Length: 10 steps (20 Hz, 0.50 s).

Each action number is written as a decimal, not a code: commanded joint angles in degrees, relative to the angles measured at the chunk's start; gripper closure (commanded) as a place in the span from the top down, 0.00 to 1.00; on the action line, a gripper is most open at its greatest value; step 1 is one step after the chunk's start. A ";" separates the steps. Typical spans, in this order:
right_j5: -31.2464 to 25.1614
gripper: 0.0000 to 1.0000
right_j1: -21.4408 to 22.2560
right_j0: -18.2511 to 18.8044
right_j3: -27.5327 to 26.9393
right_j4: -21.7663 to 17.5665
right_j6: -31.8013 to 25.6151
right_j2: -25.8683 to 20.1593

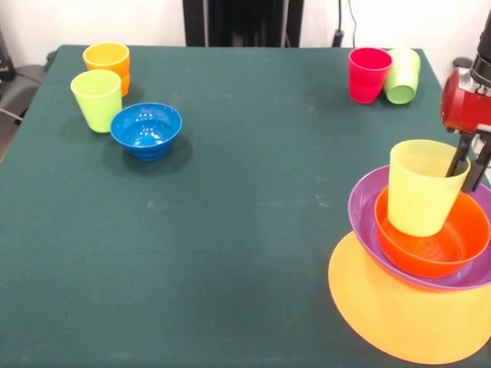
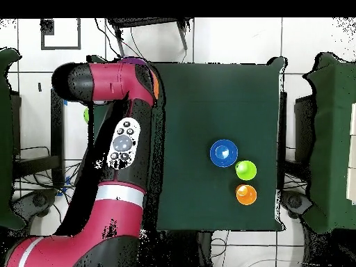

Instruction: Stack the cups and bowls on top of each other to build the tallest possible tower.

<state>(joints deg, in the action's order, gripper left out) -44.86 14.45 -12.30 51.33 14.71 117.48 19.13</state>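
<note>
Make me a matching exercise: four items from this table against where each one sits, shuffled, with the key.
Items:
1. yellow cup
2. blue bowl
3. red cup
4. purple bowl

Places:
A. touching the pale green cup
B. on the orange-yellow bowl
C. in the red-orange bowl, gripper on its rim
D. beside the lime green cup

Pairs: 1-C, 2-D, 3-A, 4-B

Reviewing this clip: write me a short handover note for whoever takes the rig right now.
Gripper: at the rim of the yellow cup, one finger inside, one outside; grip not confirmable.
Tower so far: orange-yellow bowl, purple bowl, red-orange bowl, with the yellow cup tilted in it.
Loose: blue bowl, lime cup, orange cup, red cup, green cup leaning on it.
Left: seat the yellow cup, add the rest.
</note>
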 commanded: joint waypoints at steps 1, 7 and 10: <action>3.49 0.00 -0.94 -0.47 5.74 -0.91 10.27 -3.31; 1.53 0.00 -1.47 -0.78 5.14 -1.93 10.25 -0.68; 1.86 0.00 -1.18 -0.98 6.24 -2.05 10.06 -0.01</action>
<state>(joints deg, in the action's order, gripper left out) -43.27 13.49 -12.41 51.49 14.72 117.48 20.78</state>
